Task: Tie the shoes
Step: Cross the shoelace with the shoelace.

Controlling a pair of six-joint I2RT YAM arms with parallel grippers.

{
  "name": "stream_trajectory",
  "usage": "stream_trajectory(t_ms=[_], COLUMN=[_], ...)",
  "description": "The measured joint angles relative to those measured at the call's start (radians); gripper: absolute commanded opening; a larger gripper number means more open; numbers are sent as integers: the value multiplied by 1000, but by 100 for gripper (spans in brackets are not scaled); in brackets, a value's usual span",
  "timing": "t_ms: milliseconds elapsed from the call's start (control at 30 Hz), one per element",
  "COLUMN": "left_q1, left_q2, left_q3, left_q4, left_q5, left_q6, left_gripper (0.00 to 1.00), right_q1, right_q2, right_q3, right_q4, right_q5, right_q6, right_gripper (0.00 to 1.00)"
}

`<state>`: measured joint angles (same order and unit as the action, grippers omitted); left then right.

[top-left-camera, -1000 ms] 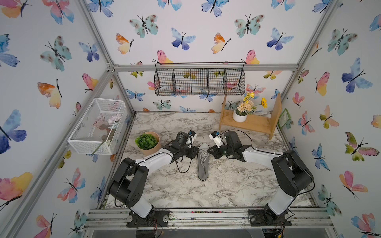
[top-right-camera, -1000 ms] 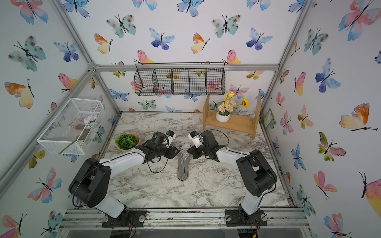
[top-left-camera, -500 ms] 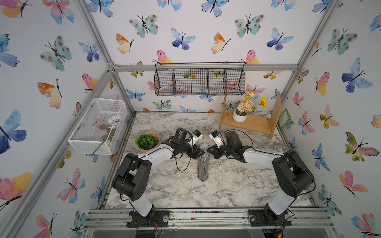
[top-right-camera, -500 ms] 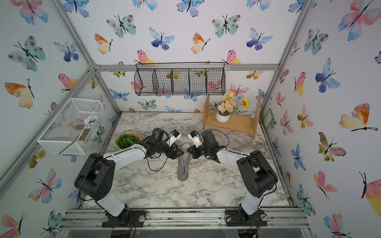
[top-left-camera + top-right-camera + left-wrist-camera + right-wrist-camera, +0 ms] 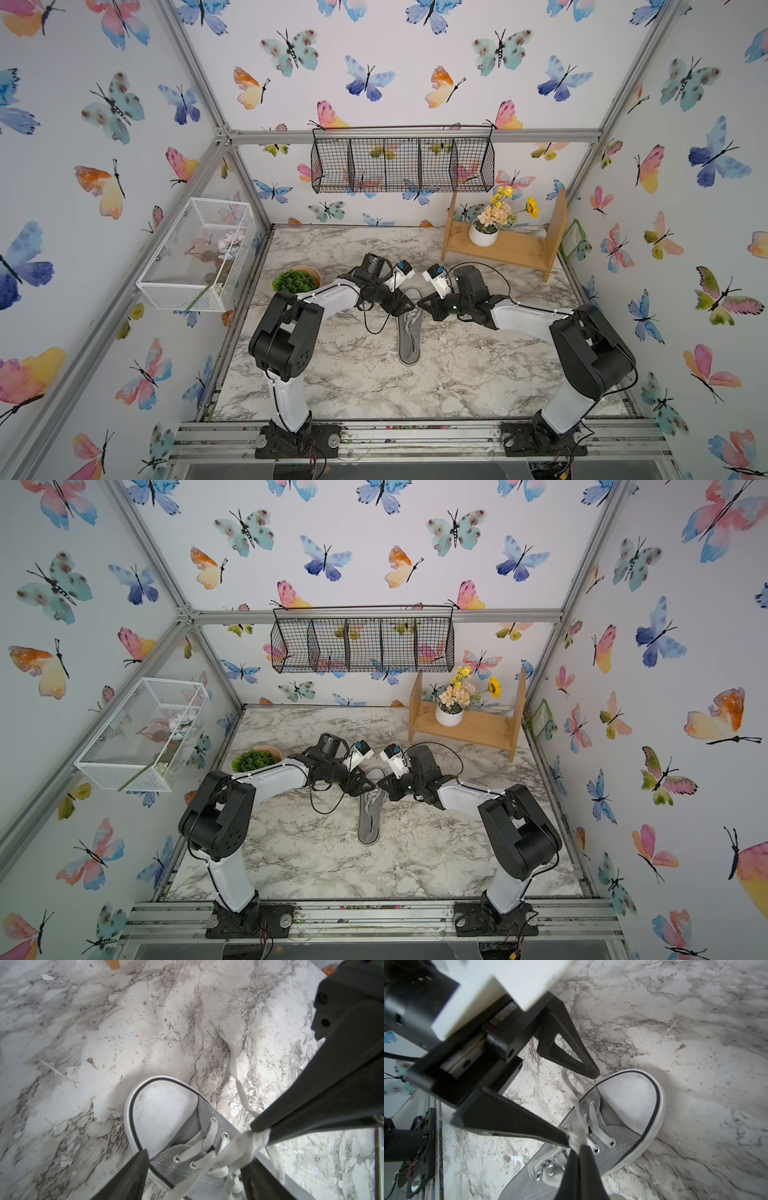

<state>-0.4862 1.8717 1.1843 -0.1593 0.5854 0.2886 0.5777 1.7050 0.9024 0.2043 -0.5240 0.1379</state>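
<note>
Resting on its sole near the middle of the marble tabletop (image 5: 353, 374), the grey canvas sneaker (image 5: 409, 338) pointed its white toe cap (image 5: 162, 1109) toward the back wall and its heel toward the arm bases. Both arms reached inward and met over the eyelets nearest the toe.

The right gripper (image 5: 579, 1150) had its fingertips pressed together, clamped on a bunched length of white lace (image 5: 245, 1142) just above those front eyelets. The lace rose from the shoe to the pinch in a twisted, taut-looking band. From the bunch, a slack strand (image 5: 232, 1064) trailed away across the marble beside the toe cap.

The left gripper (image 5: 581, 1107) stood with its jaws apart and held nothing. In the right wrist view one of its fingers ended over the marble just beside the toe cap, and the other ended right against the pinched bunch, next to the right gripper's tips. Whether that finger actually pressed on the lace could not be told.

A potted green plant (image 5: 296, 280) sat near the left arm, well apart from the sneaker, and a wooden shelf (image 5: 505, 249) stood at the back.
</note>
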Motion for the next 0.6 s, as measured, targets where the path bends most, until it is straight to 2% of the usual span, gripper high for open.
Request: stream_trajectory(t_ms=[333, 600], left_q1=[0, 3], left_q2=[45, 24], left_q3=[38, 11], left_q4=[-46, -50], left_q5=[58, 72], left_q6=[22, 6], left_gripper=[26, 9], right_q1=[0, 0], right_q2=[-1, -1], right_q3=[-4, -4], right_q4=[1, 0], right_q5=[3, 29], right_q6=[1, 11], right_gripper=[2, 3])
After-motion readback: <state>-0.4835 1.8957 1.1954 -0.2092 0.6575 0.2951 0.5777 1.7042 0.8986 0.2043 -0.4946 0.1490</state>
